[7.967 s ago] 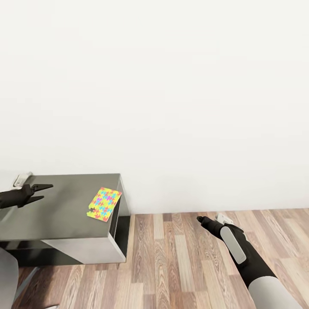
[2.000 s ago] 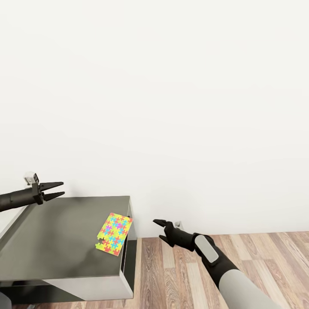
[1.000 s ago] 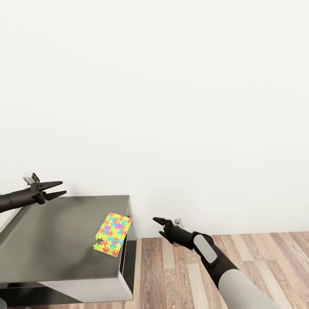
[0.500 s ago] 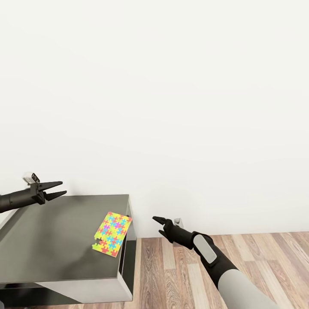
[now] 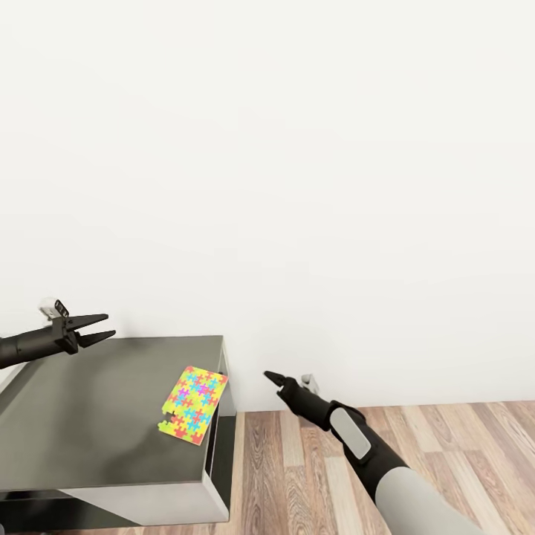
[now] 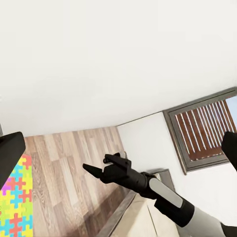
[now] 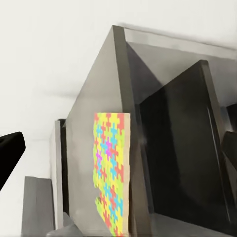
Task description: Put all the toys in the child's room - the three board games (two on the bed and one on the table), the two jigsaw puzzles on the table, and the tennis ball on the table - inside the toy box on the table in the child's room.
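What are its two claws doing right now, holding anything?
Left gripper: open, holding nothing, above the table.
Right gripper: open, holding nothing, beside the jigsaw puzzle.

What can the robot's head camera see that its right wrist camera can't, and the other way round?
Head view alone: the left gripper open above the table, the right gripper beside the table's end, and the wood floor. Right wrist view alone: the table's dark side panel close up. Both share the jigsaw puzzle lying flat near the table's edge, and the white wall.
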### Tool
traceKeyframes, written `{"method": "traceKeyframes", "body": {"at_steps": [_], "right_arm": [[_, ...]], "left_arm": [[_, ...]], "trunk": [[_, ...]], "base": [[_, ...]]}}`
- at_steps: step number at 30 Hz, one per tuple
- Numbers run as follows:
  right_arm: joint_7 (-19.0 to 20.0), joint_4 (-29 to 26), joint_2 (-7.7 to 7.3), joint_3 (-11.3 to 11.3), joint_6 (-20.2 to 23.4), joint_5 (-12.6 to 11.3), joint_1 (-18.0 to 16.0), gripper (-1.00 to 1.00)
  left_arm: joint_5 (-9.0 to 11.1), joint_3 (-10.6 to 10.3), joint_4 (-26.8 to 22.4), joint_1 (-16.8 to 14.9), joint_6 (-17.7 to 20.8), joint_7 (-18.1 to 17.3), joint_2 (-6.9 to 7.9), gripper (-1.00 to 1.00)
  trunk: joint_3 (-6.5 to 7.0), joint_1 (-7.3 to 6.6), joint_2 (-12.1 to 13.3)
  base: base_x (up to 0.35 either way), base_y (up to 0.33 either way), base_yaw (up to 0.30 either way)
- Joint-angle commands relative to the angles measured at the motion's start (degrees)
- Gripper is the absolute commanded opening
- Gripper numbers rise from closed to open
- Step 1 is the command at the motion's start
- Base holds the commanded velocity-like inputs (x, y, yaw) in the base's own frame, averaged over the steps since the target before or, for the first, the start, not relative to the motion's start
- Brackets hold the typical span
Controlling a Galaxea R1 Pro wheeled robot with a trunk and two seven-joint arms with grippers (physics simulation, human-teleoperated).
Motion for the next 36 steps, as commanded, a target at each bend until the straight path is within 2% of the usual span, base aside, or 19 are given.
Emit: {"method": "traceKeyframes", "body": {"at_steps": [1,5,23,36], "right_arm": [[0.2,0.0,-0.01,0.4,0.2,-0.4,0.0,1.0],[1.3,0.4,0.04,1.4,0.1,-0.7,-0.1,1.0],[2.0,0.7,-0.01,1.8,0.2,-0.6,-0.1,1.0],[2.0,0.7,-0.01,1.8,0.2,-0.5,-0.1,1.0]], "left_arm": [[0.1,0.0,0.0,0.0,0.6,-0.2,0.03,1.0],[0.1,0.0,-0.1,0.0,0.6,-0.2,0.03,1.0],[0.1,0.0,-0.1,0.0,0.6,-0.2,0.02,1.0],[0.1,0.0,-0.1,0.1,0.6,-0.2,0.02,1.0]], "trunk": [[-0.25,0.23,-0.5],[-0.97,1.11,-2.1],[-4.2,5.06,-9.3],[-4.2,5.06,-9.3]], "base": [[0.0,0.0,0.0],[0.0,0.0,0.0],[0.0,0.0,0.0],[0.0,0.023,0.0]]}}
